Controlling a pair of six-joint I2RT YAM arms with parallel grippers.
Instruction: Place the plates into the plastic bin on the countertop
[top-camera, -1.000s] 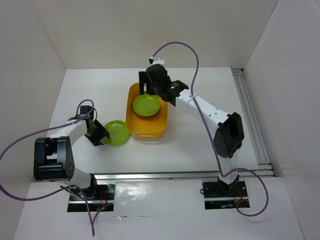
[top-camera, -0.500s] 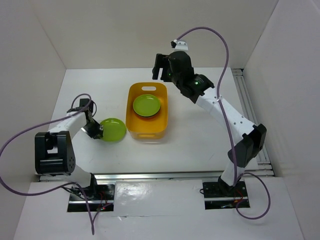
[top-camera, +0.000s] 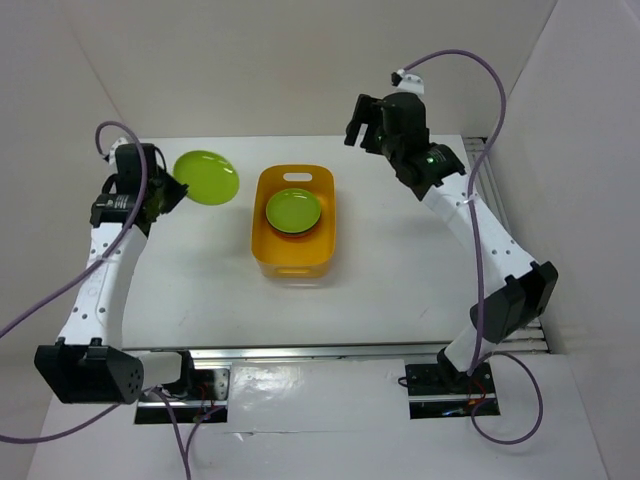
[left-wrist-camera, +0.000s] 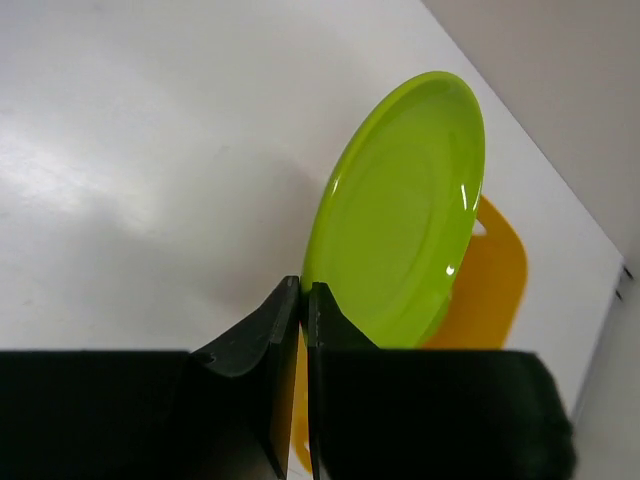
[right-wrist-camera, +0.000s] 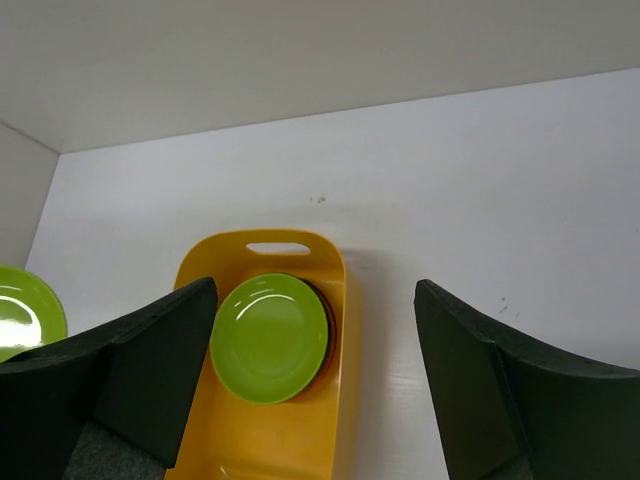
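My left gripper (top-camera: 162, 192) is shut on the rim of a lime green plate (top-camera: 206, 177) and holds it high above the countertop (top-camera: 400, 250), left of the yellow-orange bin (top-camera: 272, 252). In the left wrist view the plate (left-wrist-camera: 400, 215) stands tilted on edge between my closed fingers (left-wrist-camera: 305, 310), with the bin (left-wrist-camera: 495, 285) behind it. A second lime green plate (top-camera: 293, 211) lies in the bin on top of a darker plate whose edge (right-wrist-camera: 326, 325) shows in the right wrist view. My right gripper (top-camera: 365, 128) is open and empty, raised behind and right of the bin (right-wrist-camera: 200, 440).
White walls enclose the countertop on three sides. A metal rail (top-camera: 505, 240) runs along the right edge. Purple cables loop off both arms.
My left gripper has lifted the lime green plate from beside the bin's front left up and back to the far left. My right gripper has risen and pulled back right, away from the bin.
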